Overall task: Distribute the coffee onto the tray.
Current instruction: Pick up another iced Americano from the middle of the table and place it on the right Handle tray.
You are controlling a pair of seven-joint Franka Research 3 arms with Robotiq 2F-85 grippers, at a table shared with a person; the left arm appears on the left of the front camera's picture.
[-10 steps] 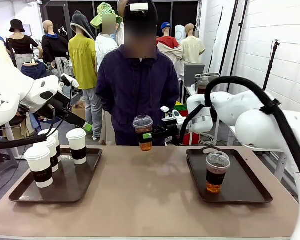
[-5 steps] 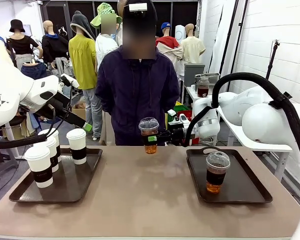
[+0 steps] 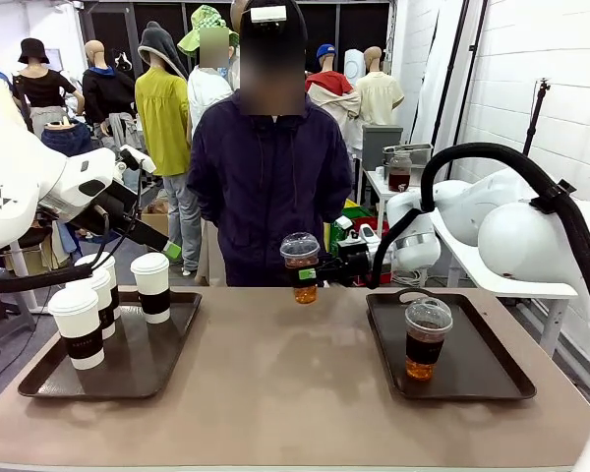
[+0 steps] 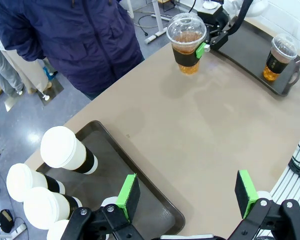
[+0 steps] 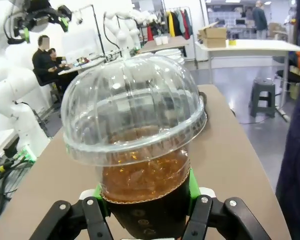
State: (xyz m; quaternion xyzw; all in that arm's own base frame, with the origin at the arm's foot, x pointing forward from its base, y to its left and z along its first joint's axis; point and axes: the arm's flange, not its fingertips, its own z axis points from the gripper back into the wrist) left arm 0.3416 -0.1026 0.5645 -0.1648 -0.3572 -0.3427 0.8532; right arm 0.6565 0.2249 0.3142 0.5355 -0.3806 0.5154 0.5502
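Rightward travel is seen since the earlier frames: the clear plastic dome-lidded cup of brown coffee (image 3: 300,267), carried upright above the far edge of the counter (image 3: 285,383), has been brought closer to the dark rectangular tray on the right (image 3: 457,346). It is gripped around its dark sleeve by the right gripper (image 3: 305,270), the green pads closed against both sides — this is confirmed in the right wrist view, where the cup (image 5: 140,165) is seen clamped between the fingers.

A second dome-lidded cup (image 3: 425,339) is already stood on that tray. The held cup lies to the tray's left and slightly beyond its far rim, with its long axis vertical, so the coming move is judged to be a further sideways carry and then a lowering onto bare tray.

The left gripper (image 4: 185,192) is held with jaws apart and empty above the left dark tray (image 3: 147,356) — the white paper cups with dark sleeves (image 3: 88,305) stand there.
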